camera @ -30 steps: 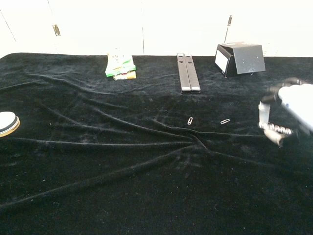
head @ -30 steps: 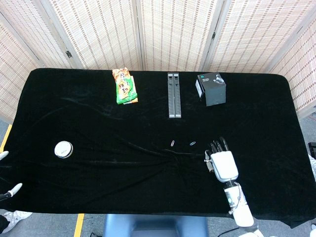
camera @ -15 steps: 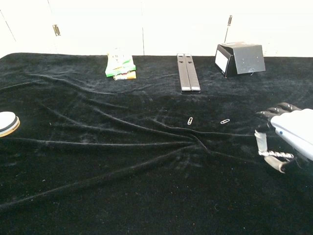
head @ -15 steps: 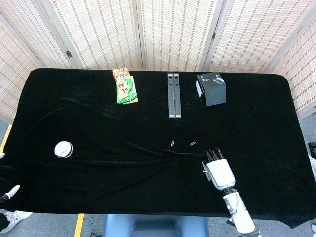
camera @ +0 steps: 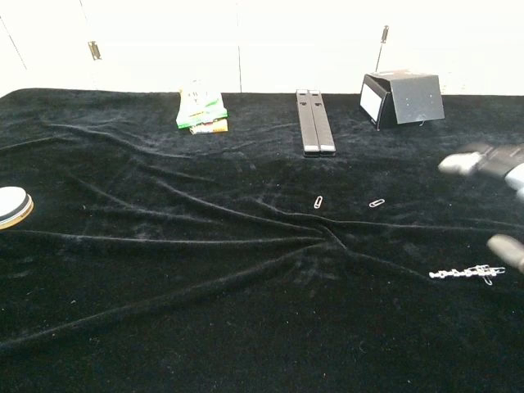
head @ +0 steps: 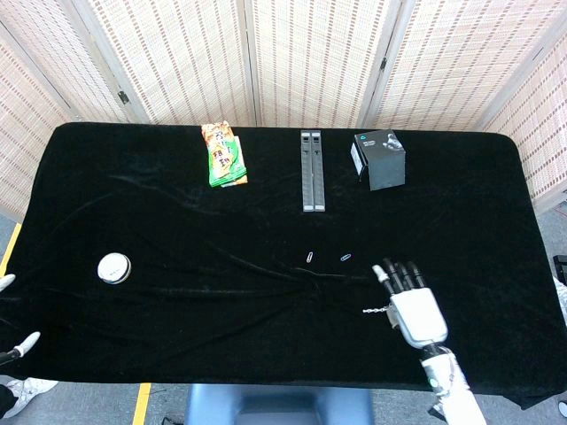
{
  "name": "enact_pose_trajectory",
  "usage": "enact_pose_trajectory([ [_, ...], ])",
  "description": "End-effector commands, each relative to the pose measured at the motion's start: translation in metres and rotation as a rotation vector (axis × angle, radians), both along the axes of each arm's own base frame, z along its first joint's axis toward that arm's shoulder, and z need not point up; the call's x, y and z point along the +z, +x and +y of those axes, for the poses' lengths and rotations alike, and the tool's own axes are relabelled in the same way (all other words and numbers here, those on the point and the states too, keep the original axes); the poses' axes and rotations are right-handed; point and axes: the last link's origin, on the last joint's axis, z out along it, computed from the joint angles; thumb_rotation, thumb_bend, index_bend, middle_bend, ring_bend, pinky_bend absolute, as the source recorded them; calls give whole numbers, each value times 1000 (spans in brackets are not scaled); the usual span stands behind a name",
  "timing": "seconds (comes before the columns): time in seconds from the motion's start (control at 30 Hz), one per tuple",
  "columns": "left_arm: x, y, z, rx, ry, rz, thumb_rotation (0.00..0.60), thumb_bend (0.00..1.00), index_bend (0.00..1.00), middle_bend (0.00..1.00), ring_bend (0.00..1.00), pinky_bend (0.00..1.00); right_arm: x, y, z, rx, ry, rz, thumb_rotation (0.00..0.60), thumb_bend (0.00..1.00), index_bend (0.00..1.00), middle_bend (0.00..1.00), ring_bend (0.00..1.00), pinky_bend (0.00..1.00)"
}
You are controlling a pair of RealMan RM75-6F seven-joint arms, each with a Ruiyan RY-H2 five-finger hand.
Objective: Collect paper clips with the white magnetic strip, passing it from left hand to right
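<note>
Black cloth table [head: 177,292] before woven screens [head: 292,53].

looks like a lab or test setup, tabletop [head: 133,195] draped in black velvet cloth, woven folding screens [head: 301,53] behind, yellow floor tape [head: 142,403] at the edge

Right hand [camera: 491,164] blurred and cut off at the chest view's right edge, white round disc [camera: 14,206] clipped by its left edge, left hand [head: 13,345] barely showing at the head view's edge
</note>
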Motion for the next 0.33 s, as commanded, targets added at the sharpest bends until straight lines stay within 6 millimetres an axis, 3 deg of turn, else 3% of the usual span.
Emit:
enact_pose_trajectory([
  [0.03, -6, 3, -1, 0, -16, 24, 600, 252, 142, 205, 99, 0, 46, -2, 22, 18, -107, -73, 600, 471, 0, 0, 0, 0],
  [0.17, -20, 8, 2, 21, -46, 83, 600, 252, 155, 205, 98, 0, 78, -20, 40, 4, -192, -99, 600, 470, 0, 0, 0, 0],
  [0.33, -41, 19, 6, 33, -64, 181, 600, 253, 156, 205, 98, 0, 99, -55, 56, -39, -216, -161, 600, 471, 0, 0, 0, 0],
])
